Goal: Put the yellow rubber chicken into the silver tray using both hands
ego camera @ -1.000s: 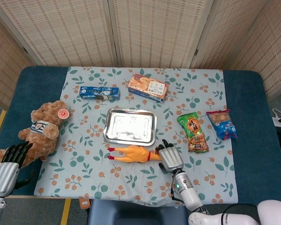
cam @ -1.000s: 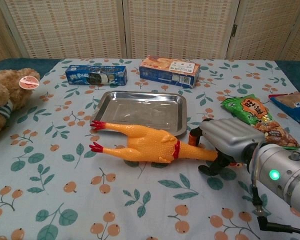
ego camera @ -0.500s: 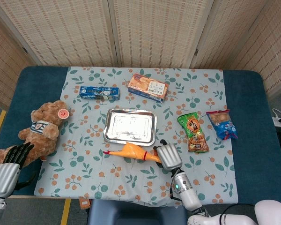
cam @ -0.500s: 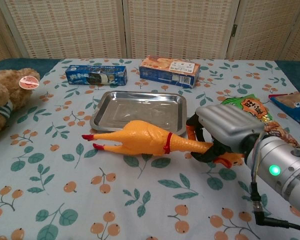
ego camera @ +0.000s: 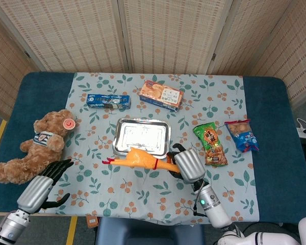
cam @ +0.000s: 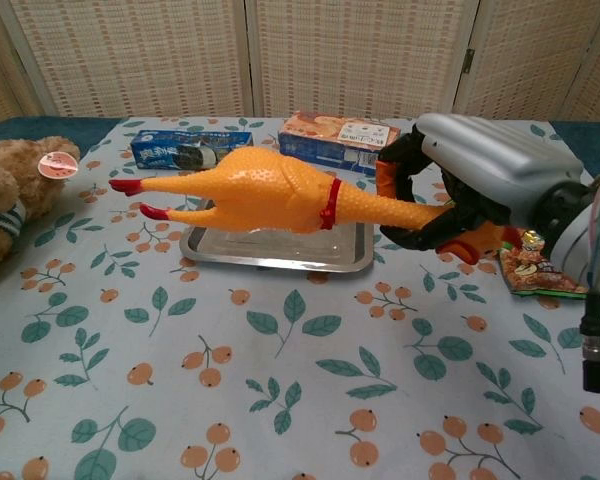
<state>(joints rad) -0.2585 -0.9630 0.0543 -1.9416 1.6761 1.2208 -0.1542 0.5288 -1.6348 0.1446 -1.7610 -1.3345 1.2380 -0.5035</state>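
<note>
Chest view: right robot hand [cam: 450, 195] grips glossy rubber chicken [cam: 270, 190]; left robot hand [ego camera: 46, 181] out of view.

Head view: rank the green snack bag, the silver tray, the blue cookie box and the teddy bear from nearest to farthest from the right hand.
From the right hand, which holds the rubber chicken:
1. Green snack bag, just to its right and a little farther back.
2. Silver tray, to its left, behind the chicken.
3. Blue cookie box, far back on the left.
4. Teddy bear, at the table's left edge.
</note>
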